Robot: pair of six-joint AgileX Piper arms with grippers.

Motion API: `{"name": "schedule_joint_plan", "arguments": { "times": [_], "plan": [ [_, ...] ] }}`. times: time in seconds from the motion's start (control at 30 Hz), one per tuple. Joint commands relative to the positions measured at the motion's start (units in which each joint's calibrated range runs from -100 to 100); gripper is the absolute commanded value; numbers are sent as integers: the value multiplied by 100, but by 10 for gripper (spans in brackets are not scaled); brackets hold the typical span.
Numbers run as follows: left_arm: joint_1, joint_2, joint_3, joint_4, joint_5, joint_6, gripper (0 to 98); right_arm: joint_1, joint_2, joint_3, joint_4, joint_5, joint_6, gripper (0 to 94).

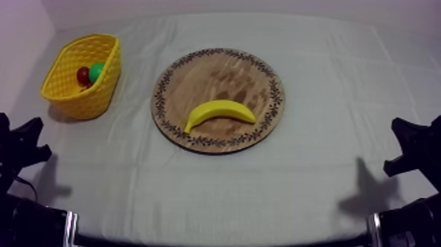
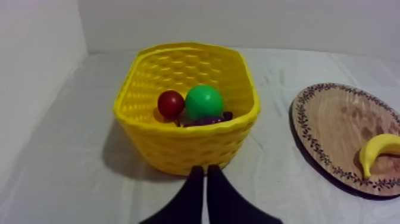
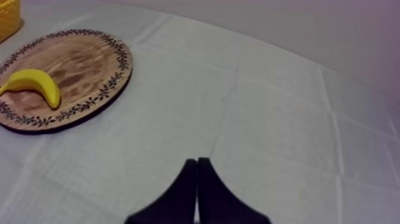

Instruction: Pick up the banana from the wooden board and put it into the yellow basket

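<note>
Banana (image 1: 220, 113) lies flat on the round wooden board (image 1: 197, 69), ahead and to the right of the left gripper (image 2: 205, 173) and ahead-left of the right gripper (image 3: 197, 162); both grippers are clenched on nothing, fingers pressed into a wedge. Likely a light, stiff toy with a smooth, somewhat slippery skin; best taken across the thick middle of the curve, not at the tapering ends. Left wrist view looks into the yellow basket (image 2: 178, 149) straight ahead of its fingers: small red fruit (image 2: 171, 103), green ball (image 2: 204, 101), something dark beneath. Right wrist view gives most of the banana's length; top view shows both grippers well apart from the board
</note>
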Motion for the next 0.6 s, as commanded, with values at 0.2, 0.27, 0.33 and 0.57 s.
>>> {"name": "schedule_joint_plan", "arguments": {
  "times": [0.2,0.27,0.33,0.57],
  "plan": [
    [125,0,202,226,-575,-151,0,0,0,-3,1,-1,0,3],
    [125,0,202,226,-575,-157,0,0,0,-3,1,-1,0,3],
    [125,0,202,226,-575,-160,0,0,0,-3,1,-1,2,3],
    [119,3,135,178,-518,-141,0,0,0,-3,1,-1,-1,3]
  ]
}}
